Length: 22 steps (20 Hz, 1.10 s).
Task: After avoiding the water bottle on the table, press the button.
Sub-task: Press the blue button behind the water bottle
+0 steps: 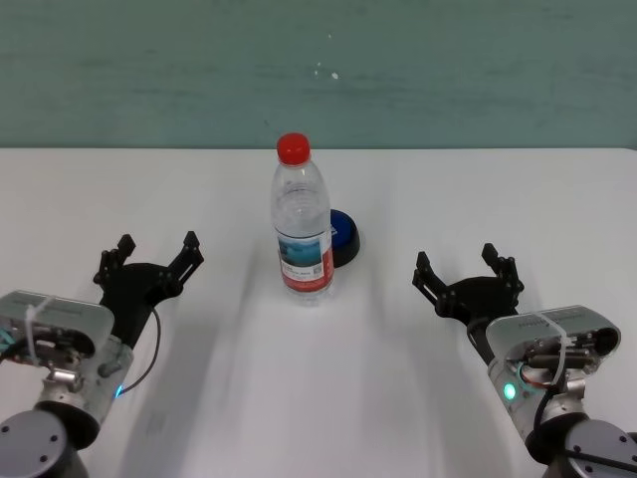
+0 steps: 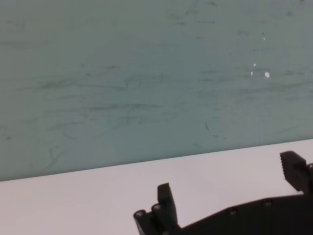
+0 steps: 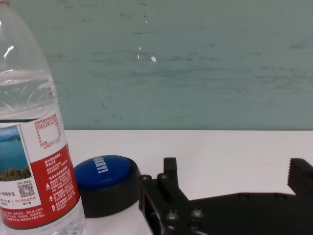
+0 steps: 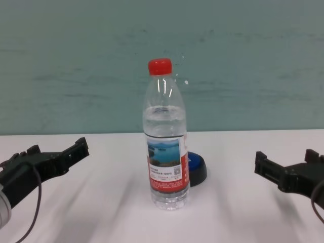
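We find the water bottle (image 1: 302, 221) standing upright near the middle of the table (image 1: 478, 199), with the button (image 1: 343, 237) just behind it on its right side, partly hidden by the bottle in the head view. The left gripper (image 1: 154, 251) and the right gripper (image 1: 466, 269) sit towards the table's near edge, one on each side of the bottle and well apart from it. Both have their fingers spread and hold nothing.

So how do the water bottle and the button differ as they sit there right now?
The water bottle stands tall and upright; the button is a low dome, much shorter. The bottle is clear plastic with a red cap and a printed label; the button is opaque, blue on a black base. The bottle stands nearer the robot and partly hides the button, which sits just behind it toward the robot's right. Both rest on the white table, and neither gripper touches them.
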Available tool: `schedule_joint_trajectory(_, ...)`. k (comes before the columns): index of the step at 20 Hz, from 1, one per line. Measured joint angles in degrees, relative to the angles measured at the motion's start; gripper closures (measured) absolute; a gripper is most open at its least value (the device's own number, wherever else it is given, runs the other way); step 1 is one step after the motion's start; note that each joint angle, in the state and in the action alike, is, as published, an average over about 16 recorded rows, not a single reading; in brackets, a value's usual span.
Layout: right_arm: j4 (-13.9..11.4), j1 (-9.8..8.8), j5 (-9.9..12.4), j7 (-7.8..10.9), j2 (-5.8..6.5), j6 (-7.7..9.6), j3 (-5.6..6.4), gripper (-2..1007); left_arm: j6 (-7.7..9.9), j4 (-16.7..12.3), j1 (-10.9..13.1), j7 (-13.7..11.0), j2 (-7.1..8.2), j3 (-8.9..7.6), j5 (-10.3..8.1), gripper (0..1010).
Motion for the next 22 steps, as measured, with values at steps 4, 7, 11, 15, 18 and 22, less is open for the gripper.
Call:
schedule_joint_trajectory(4,0.0,0.0,0.0,0.0,0.0,0.0,0.0,1,0.0,0.0,0.0,0.0,0.0,0.0,0.0,0)
schedule_joint_trajectory(7,0.0,0.0,0.0,0.0,0.0,0.0,0.0,1,0.0,0.0,0.0,0.0,0.0,0.0,0.0,0)
schedule_joint_trajectory(11,0.0,0.0,0.0,0.0,0.0,0.0,0.0,1,0.0,0.0,0.0,0.0,0.0,0.0,0.0,0)
schedule_joint_trajectory(15,0.0,0.0,0.0,0.0,0.0,0.0,0.0,1,0.0,0.0,0.0,0.0,0.0,0.0,0.0,0)
schedule_joint_trajectory(18,0.0,0.0,0.0,0.0,0.0,0.0,0.0,1,0.0,0.0,0.0,0.0,0.0,0.0,0.0,0)
schedule_joint_trajectory(22,0.0,0.0,0.0,0.0,0.0,0.0,0.0,1,0.0,0.0,0.0,0.0,0.0,0.0,0.0,0)
